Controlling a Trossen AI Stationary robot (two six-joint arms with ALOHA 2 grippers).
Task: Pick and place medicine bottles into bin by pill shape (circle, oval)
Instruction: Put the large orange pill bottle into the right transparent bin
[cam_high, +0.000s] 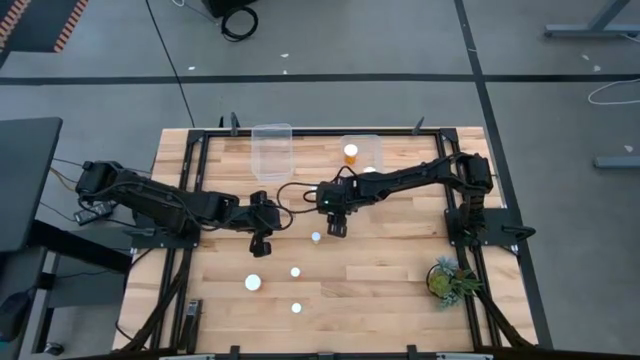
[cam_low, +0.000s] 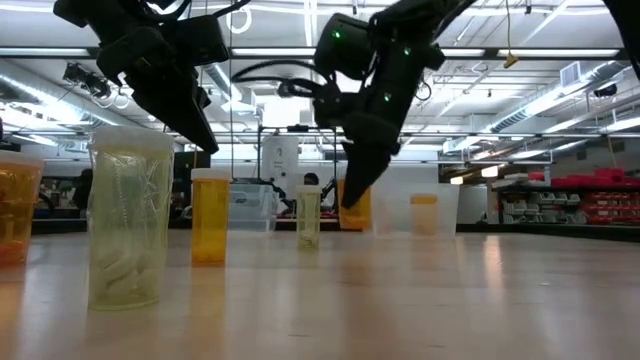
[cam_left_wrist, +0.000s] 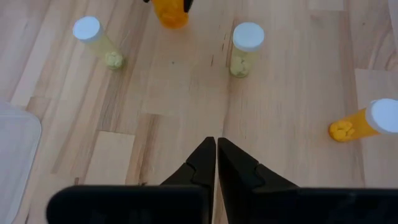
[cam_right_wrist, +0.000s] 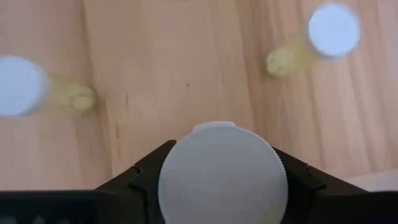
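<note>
Right gripper (cam_high: 337, 226) hangs over the middle of the table (cam_high: 390, 290), just short of the right-hand clear bin (cam_high: 362, 152). Its fingers are clamped on a wide orange bottle (cam_right_wrist: 222, 172); the right wrist view shows the round white cap filling the gap between the two dark fingers (cam_right_wrist: 140, 169). In the low view the same gripper (cam_low: 352, 190) points down with the orange bottle (cam_low: 356, 208) hanging at its tip, lifted clear of the tabletop.

Left gripper (cam_high: 261, 240) sits to the left of the held bottle, low over the boards. Its fingertips (cam_left_wrist: 205, 155) meet in a closed point with nothing between them.

Bottles relative to the right-hand bin:
- Two white-capped bottles stand inside that bin.
- A narrow pale bottle (cam_high: 316, 237) stands on the table just beside the right gripper, on the side away from the bin.
- Three more white-capped bottles stand further out from the bin toward the near edge: a wider one (cam_high: 253, 283), a small one (cam_high: 295, 271), and another small one (cam_high: 296, 308) nearest the edge.

The left-hand clear bin (cam_high: 271, 150) stands beside the right-hand bin at the far edge; its contents cannot be made out.

The left wrist view shows two pale narrow bottles (cam_left_wrist: 98, 42) (cam_left_wrist: 246, 48) upright and two orange bottles (cam_left_wrist: 365, 121), all well apart from each other.

A small green potted plant (cam_high: 447, 279) stands at the right side of the table, well apart from the bin.
</note>
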